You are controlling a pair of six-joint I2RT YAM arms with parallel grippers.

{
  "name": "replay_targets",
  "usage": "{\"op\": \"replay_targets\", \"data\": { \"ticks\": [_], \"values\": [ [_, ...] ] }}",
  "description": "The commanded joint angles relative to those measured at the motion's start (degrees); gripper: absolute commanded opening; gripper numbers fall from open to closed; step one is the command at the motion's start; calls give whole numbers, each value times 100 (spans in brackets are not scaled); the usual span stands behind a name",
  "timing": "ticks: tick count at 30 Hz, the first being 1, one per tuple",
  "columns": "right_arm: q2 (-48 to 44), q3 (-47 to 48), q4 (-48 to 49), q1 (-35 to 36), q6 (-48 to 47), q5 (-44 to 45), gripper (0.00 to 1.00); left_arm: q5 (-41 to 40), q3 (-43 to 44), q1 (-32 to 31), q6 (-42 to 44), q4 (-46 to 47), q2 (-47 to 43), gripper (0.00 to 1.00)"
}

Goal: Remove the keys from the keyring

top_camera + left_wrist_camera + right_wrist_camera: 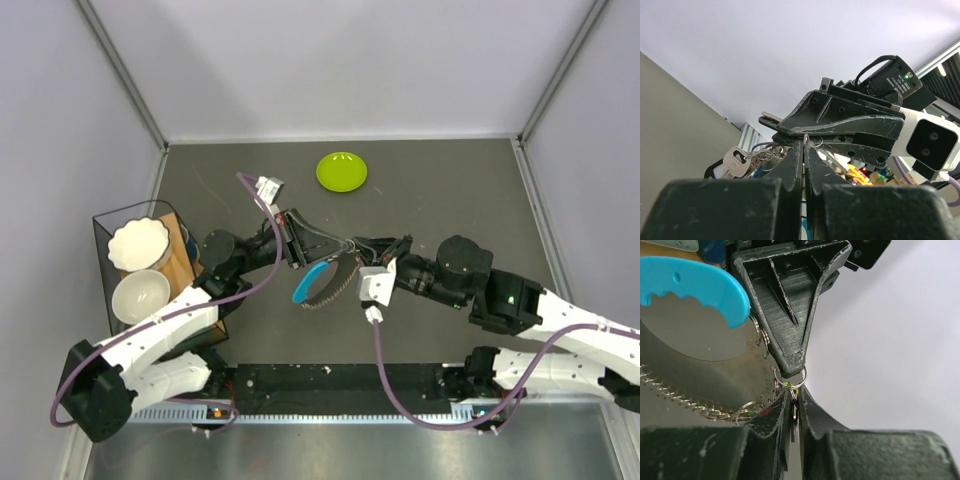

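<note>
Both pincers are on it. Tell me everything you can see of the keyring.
The keyring is held up between the two pincers. It is a flat grey plate edged with small wire hooks, carrying a bright blue, plastic-looking crescent with a scalloped inner edge and a small hole, plus several small silver split rings. A silver key dangles from them. The left pincer and right pincer meet tip to tip, each shut on a small ring.

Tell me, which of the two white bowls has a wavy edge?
The far bowl, at the back, has a scalloped rim all round; the near bowl, just in front of it, has a smooth one.
</note>
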Motion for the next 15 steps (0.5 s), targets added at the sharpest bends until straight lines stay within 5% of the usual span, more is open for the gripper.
{"op": "replay_targets", "data": {
  "ticks": [1, 15],
  "values": [
    [-47, -5, 79, 83, 382, -49, 10, -617, 61, 194, -407, 921, -93, 0],
    [-161, -260, 79, 83, 575, 48, 15, -564, 52, 247, -399, 983, -84, 0]
  ]
}}
